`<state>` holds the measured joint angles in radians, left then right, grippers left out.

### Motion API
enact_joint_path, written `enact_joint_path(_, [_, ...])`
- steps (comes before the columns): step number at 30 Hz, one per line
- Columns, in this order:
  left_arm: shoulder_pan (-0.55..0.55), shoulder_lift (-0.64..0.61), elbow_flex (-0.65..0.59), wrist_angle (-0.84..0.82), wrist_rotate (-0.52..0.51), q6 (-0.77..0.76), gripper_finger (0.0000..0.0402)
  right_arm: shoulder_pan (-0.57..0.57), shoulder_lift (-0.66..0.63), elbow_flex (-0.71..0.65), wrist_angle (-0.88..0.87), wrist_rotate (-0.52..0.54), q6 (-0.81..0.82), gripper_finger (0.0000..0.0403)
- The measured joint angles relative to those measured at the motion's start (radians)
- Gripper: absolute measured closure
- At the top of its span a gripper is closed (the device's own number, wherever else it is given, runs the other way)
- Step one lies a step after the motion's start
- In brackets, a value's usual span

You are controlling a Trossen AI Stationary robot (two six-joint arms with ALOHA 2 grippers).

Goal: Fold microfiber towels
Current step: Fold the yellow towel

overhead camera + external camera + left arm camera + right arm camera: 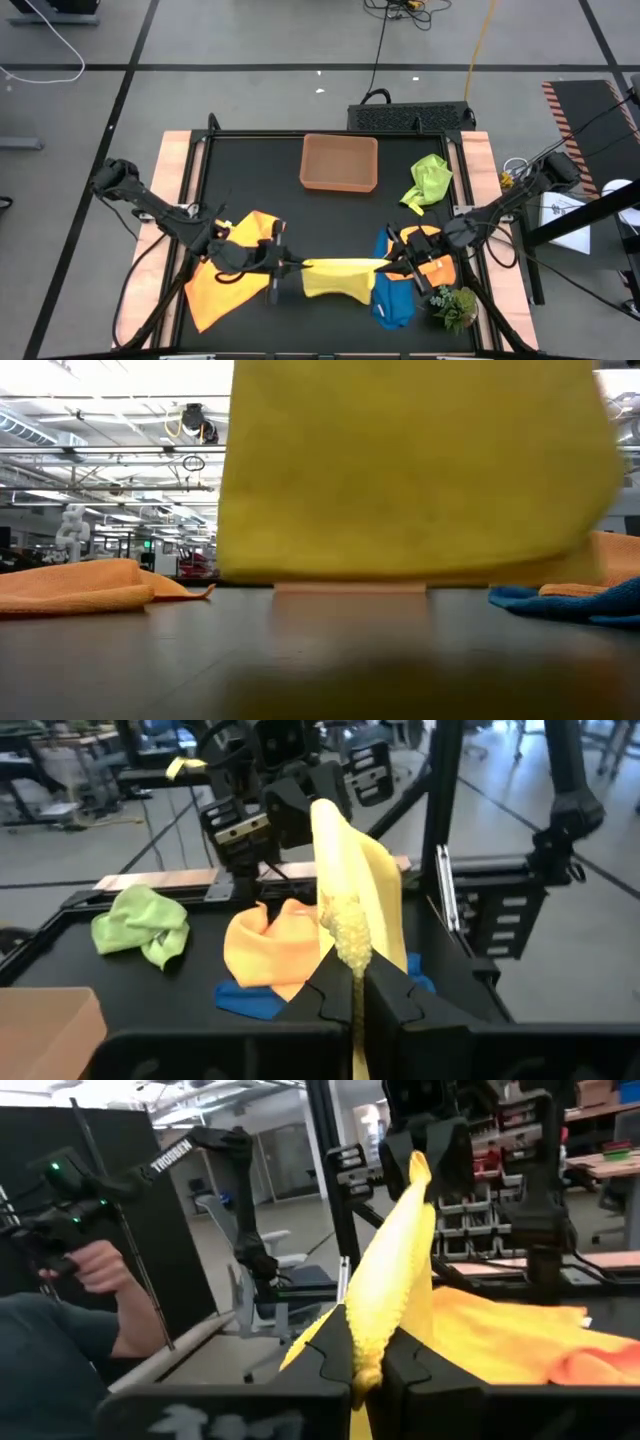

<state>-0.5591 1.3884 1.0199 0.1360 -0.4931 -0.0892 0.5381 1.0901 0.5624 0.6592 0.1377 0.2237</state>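
Note:
A yellow towel (335,276) hangs between my two grippers over the table's near middle; in the low view the yellow towel (420,470) fills the frame as a hanging sheet. My left gripper (290,265) is shut on its left end and my right gripper (392,265) on its right end. An orange towel (232,272) lies flat at the near left. A second orange towel (432,258) lies on a blue towel (393,303) at the near right. A lime green towel (430,180) lies crumpled at the far right. My left gripper pinches the yellow towel's bunched left top end (350,942) between its two fingers, coming in about level from the table's left. The cloth runs from there across to the other gripper and hangs below, its lower edge (350,576) clear of the table. My right gripper pinches the towel's bunched right top end (372,1320) between its two fingers, about level from the table's right. The cloth rises away toward the left gripper as a gathered fold; the rest hangs below.
A shallow tan tray (340,162) stands at the far middle. A small green plant sprig (455,305) sits at the near right corner. Beyond the table's near side a person (60,1310) holds a dark control handle.

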Motion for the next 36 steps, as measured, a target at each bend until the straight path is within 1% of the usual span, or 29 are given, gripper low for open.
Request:
enact_joint_path(3, [-0.010, -0.001, 0.000, -0.054, -0.067, -0.062, 0.0397, -0.012, 0.000, 0.046, -0.102, 0.010, 0.027, 0.0403])
enact_joint_path(7, [0.015, -0.001, -0.001, -0.218, -0.115, -0.181, 0.0399, -0.052, -0.001, 0.057, -0.278, 0.154, 0.103, 0.0403])
enact_joint_path(9, [0.039, -0.001, -0.014, -0.267, -0.145, -0.234, 0.0399, -0.085, -0.001, 0.057, -0.382, 0.205, 0.146, 0.0403])
enact_joint_path(11, [0.072, -0.001, -0.044, -0.287, -0.149, -0.258, 0.0396, -0.126, -0.001, 0.047, -0.446, 0.238, 0.178, 0.0403])
enact_joint_path(14, [0.136, -0.001, -0.109, -0.277, -0.147, -0.273, 0.0391, -0.196, -0.001, 0.012, -0.462, 0.250, 0.182, 0.0403])
enact_joint_path(17, [0.209, -0.001, -0.188, -0.216, -0.105, -0.222, 0.0393, -0.266, -0.001, -0.008, -0.462, 0.250, 0.170, 0.0403])
enact_joint_path(21, [0.301, -0.002, -0.300, -0.051, -0.011, -0.139, 0.0398, -0.337, 0.039, -0.042, -0.447, 0.246, 0.130, 0.0403])
enact_joint_path(25, [0.359, -0.002, -0.390, 0.108, 0.014, -0.025, 0.0393, -0.362, 0.106, -0.054, -0.437, 0.249, 0.110, 0.0403])
enact_joint_path(28, [0.394, -0.002, -0.437, 0.169, 0.020, 0.052, 0.0398, -0.362, 0.154, -0.054, -0.405, 0.255, 0.050, 0.0403])
enact_joint_path(32, [0.413, -0.002, -0.478, 0.208, 0.046, 0.092, 0.0394, -0.359, 0.192, -0.055, -0.309, 0.252, -0.034, 0.0403])
enact_joint_path(34, [0.400, -0.002, -0.489, 0.214, 0.070, 0.108, 0.0396, -0.343, 0.201, -0.057, -0.272, 0.228, -0.077, 0.0403])
enact_joint_path(36, [0.374, -0.002, -0.501, 0.219, 0.074, 0.117, 0.0398, -0.321, 0.207, -0.057, -0.258, 0.205, -0.104, 0.0403])
